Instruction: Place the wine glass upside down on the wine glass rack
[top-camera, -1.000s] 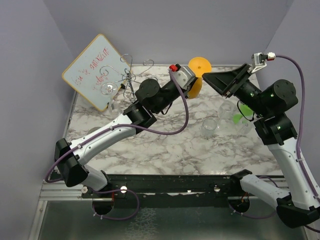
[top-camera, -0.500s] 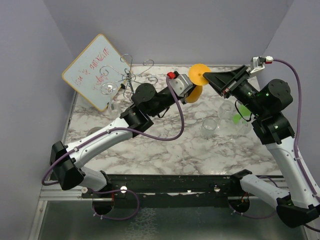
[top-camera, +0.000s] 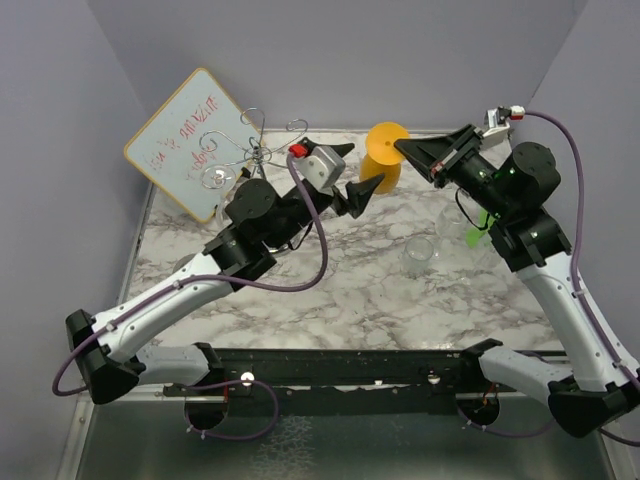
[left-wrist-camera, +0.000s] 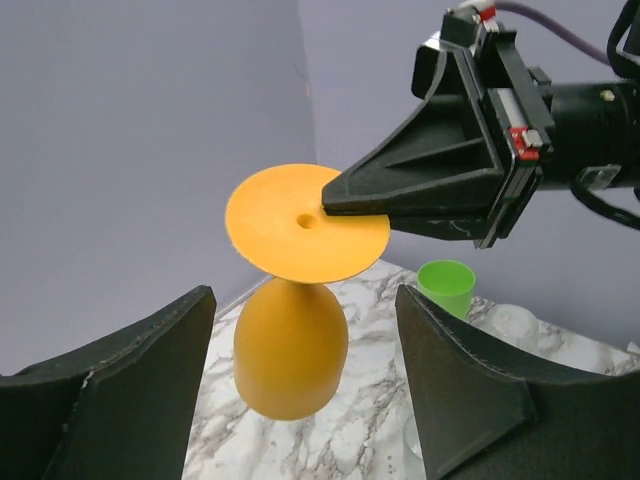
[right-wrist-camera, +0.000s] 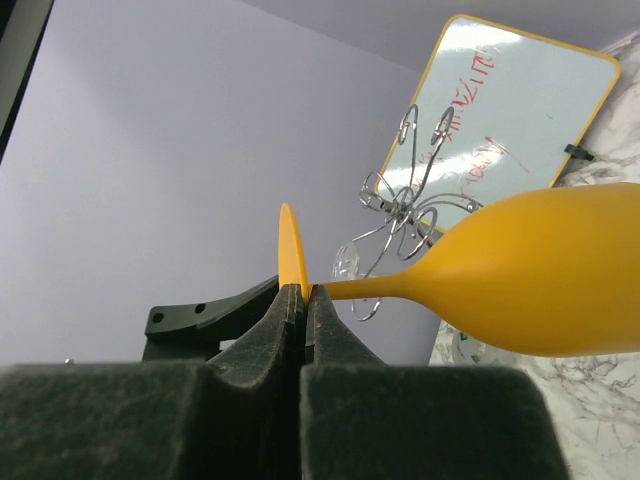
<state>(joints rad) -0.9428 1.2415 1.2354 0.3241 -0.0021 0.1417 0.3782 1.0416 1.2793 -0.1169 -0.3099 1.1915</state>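
The orange wine glass (top-camera: 385, 170) hangs upside down in the air, bowl down and round foot on top. My right gripper (top-camera: 402, 147) is shut on the rim of that foot, seen edge-on in the right wrist view with the right gripper (right-wrist-camera: 303, 292) pinching the wine glass (right-wrist-camera: 540, 280). My left gripper (top-camera: 355, 172) stands open just left of the bowl. In its wrist view the left gripper (left-wrist-camera: 303, 300) is clear of the wine glass (left-wrist-camera: 290, 350) on both sides. The chrome wine glass rack (top-camera: 258, 155) stands at the back left, further left of the glass.
A whiteboard (top-camera: 190, 140) leans against the left wall behind the rack. A clear glass (top-camera: 215, 178) hangs on one rack arm. Clear glasses (top-camera: 418, 255) and a green cup (left-wrist-camera: 445, 285) stand on the marble table (top-camera: 330, 300) below the right arm.
My right gripper has shut on the glass's foot. My left gripper has opened, let go of the glass and drawn back to the left. The glass has shifted slightly left.
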